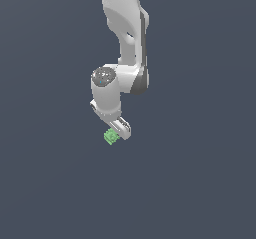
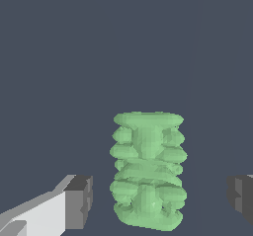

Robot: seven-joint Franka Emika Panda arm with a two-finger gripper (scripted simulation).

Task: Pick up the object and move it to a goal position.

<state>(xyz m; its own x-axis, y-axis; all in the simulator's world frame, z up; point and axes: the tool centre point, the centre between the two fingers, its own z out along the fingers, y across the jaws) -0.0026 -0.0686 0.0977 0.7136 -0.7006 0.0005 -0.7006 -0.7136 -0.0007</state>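
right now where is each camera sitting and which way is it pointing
Exterior view: off the arm, apparently above, facing the plain grey floor; shows the white arm, the gripper and the small green object at its tip.
Wrist view: on the wrist, looking out between the fingers; the knobbly green object fills the gap, touching neither.
Shared: the green object and the gripper.

A flat, uniform slate-blue backdrop (image 1: 45, 183) fills both views, with no seam marking floor from wall. It carries no texture or furnishing. Light is soft and even, the tone barely varying across it.
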